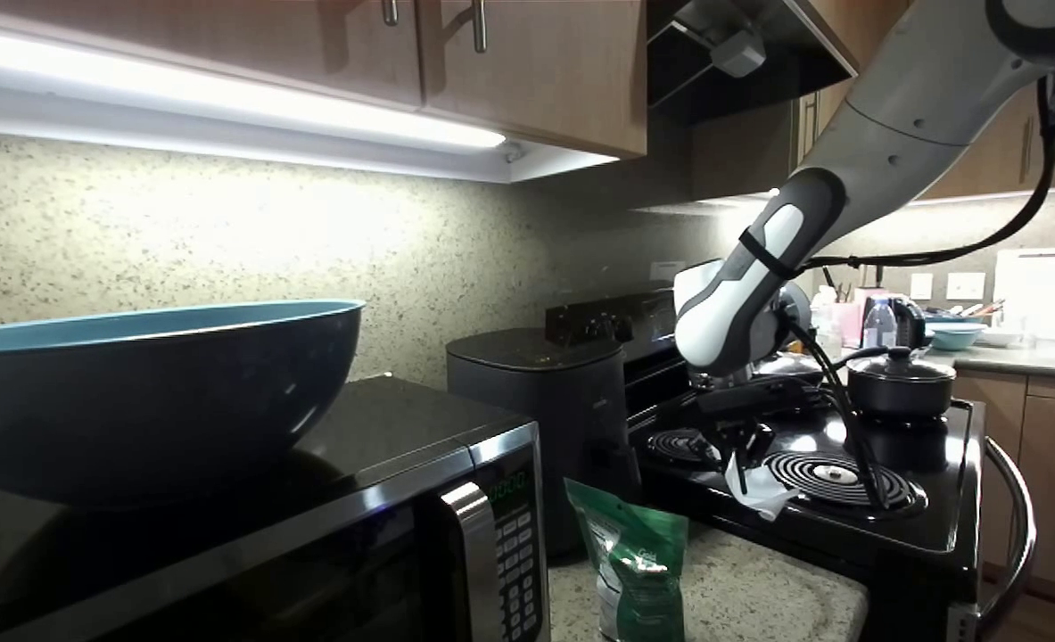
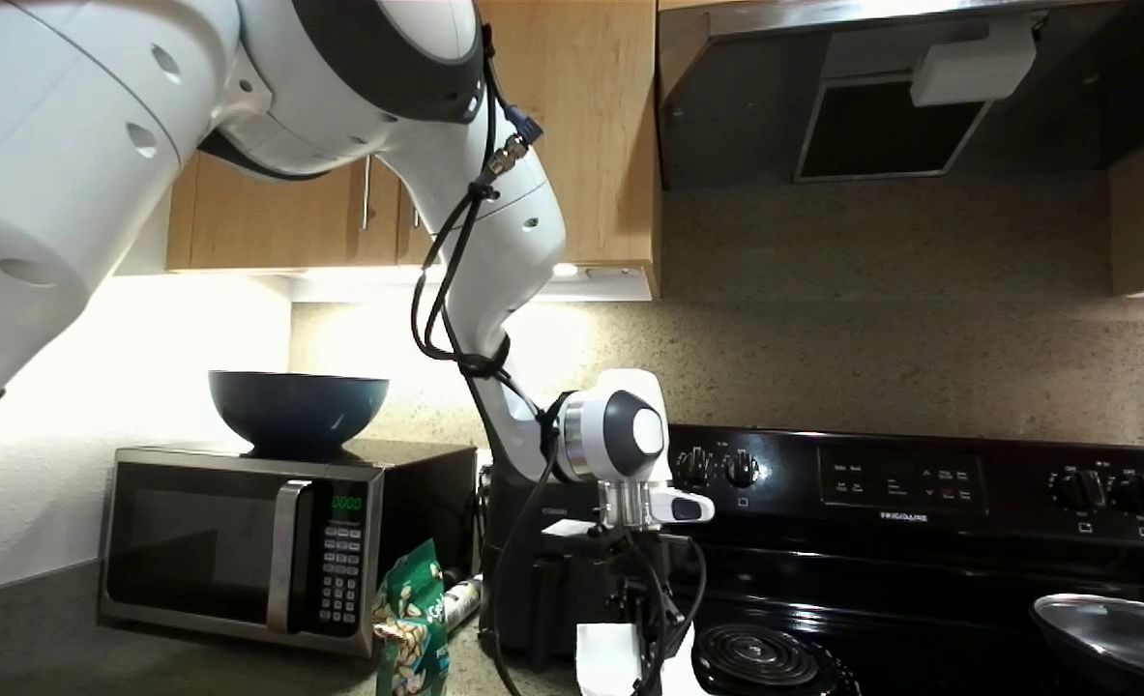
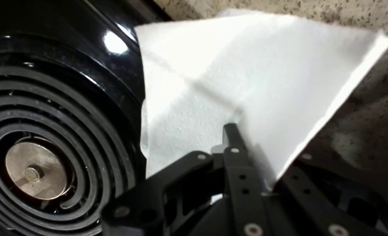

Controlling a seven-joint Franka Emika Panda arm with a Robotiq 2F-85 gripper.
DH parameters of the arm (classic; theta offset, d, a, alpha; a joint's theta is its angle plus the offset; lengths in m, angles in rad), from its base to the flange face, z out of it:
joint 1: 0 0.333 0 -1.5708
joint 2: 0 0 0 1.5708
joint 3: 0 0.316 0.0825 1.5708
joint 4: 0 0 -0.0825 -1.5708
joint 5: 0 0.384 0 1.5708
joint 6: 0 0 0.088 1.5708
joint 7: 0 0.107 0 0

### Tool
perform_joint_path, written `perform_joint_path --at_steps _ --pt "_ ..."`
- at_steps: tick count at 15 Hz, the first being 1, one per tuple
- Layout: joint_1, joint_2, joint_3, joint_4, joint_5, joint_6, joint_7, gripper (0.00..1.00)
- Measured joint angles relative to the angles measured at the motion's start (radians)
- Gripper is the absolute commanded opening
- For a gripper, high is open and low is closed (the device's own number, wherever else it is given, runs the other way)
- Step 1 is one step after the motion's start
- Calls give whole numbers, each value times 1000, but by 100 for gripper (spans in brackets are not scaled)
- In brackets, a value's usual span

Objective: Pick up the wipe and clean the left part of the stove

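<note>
The white wipe (image 3: 262,65) is a folded sheet that fans out from my gripper (image 3: 238,131) in the wrist view. The gripper is shut on the wipe; one fingertip shows and the other is hidden behind the sheet. In both exterior views the wipe (image 1: 759,492) (image 2: 606,659) hangs below the gripper (image 1: 741,446) at the left edge of the black stove (image 1: 933,477). A coil burner (image 3: 36,170) lies left of the wipe in the wrist view. In an exterior view the wipe is close to the front burner; whether it touches the stove I cannot tell.
A green snack bag (image 1: 643,571) stands on the speckled counter (image 1: 759,588) beside the stove. A black air fryer (image 1: 536,428) and a microwave (image 2: 233,551) with a large blue bowl (image 2: 299,411) stand behind it. A lidded pot (image 1: 902,383) sits on the stove's far side.
</note>
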Motion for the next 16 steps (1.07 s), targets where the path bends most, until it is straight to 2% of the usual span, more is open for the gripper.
perform_joint_path --at_steps 2,5,11,16 --pt "15 0 -16 0 -2 3 13 8" --pt "61 8 -97 0 -70 76 162 8" --pt "92 75 -254 16 -185 205 461 8" --pt "165 103 -334 61 -214 265 742 8"
